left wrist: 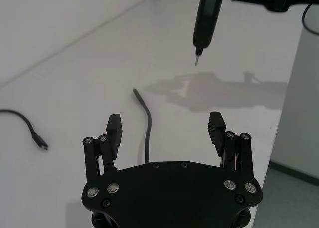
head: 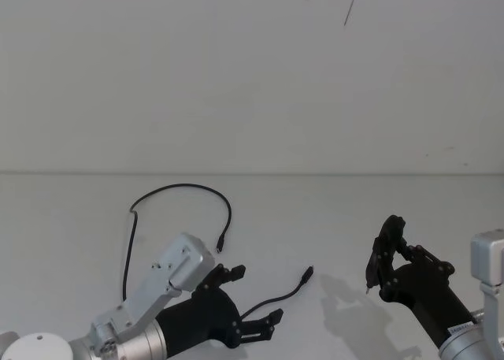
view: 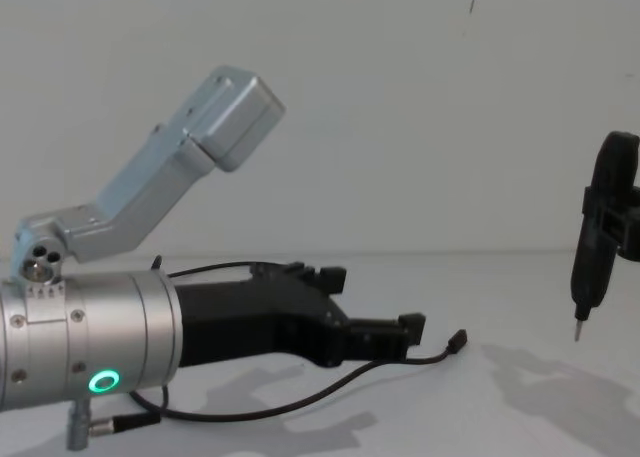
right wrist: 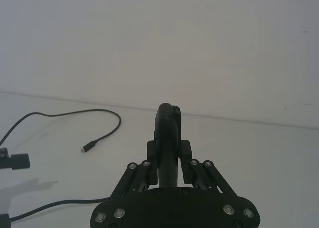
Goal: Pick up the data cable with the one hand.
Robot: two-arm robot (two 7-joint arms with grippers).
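Currently the left gripper (head: 256,295) is hanging low over the counter (head: 354,218), with its fingers (left wrist: 113,128) standing wide apart and pointing to the right. The cable (head: 181,187) is lying loose on the counter. One plug end is running out ahead of the left gripper, and the line is passing back beneath it. Farther back the line is looping up the left side, arching across, and curling down to its second plug close behind the left gripper. In the left wrist view the cable (left wrist: 148,130) is sitting nearly centred in the gap between the fingers, touching neither. My reading is that the spread is being held so the fingers can straddle the thin line before closing. In the chest view the cable (view: 380,369) is resting on the counter below the left gripper (view: 375,299), so a short descent is probably needed first. A limp, thin cable is likely to slip out of a high pinch. The right gripper (head: 390,254) is sitting off to the right, fingers (right wrist: 185,150) clamped on a slim black tool (view: 595,242). Its tip is pointing down, clear of the counter and well apart from the cable. It appears to be parked there to leave the approach open.
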